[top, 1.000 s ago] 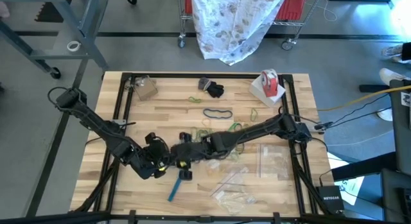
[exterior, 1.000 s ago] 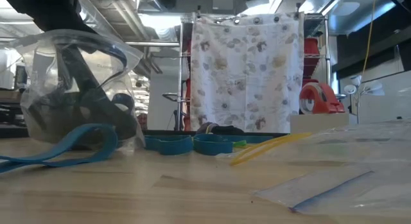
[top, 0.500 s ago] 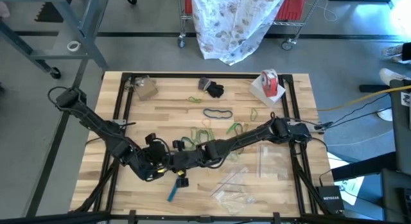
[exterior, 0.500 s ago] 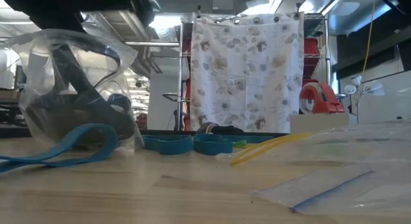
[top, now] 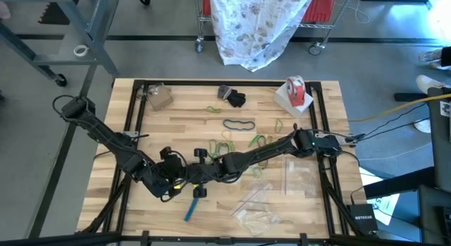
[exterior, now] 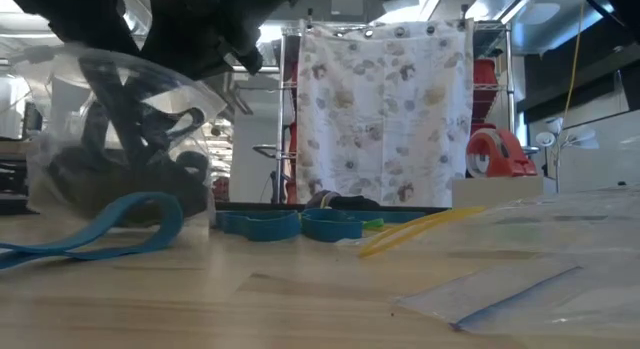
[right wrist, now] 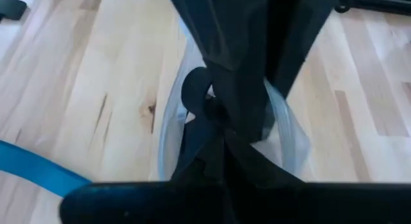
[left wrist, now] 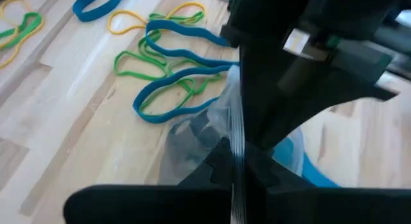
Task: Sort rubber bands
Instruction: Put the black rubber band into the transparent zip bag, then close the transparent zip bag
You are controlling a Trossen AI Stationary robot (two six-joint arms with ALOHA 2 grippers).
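While the left end effector [top: 171,181] pinches a clear bag [exterior: 120,139], the right end effector [top: 199,177] holds black rubber bands [right wrist: 196,95] inside it.

Two arms [top: 113,144] — one tape roll [top: 295,89] — and blue rubber bands [top: 239,124] lying loose.

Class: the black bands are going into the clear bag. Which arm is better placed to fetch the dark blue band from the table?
Probably the right. The left gripper pinches the clear bag by its rim, holding it up. The right gripper is at the bag's mouth, and its arm reaches over from the side where the dark blue rubber band lies.
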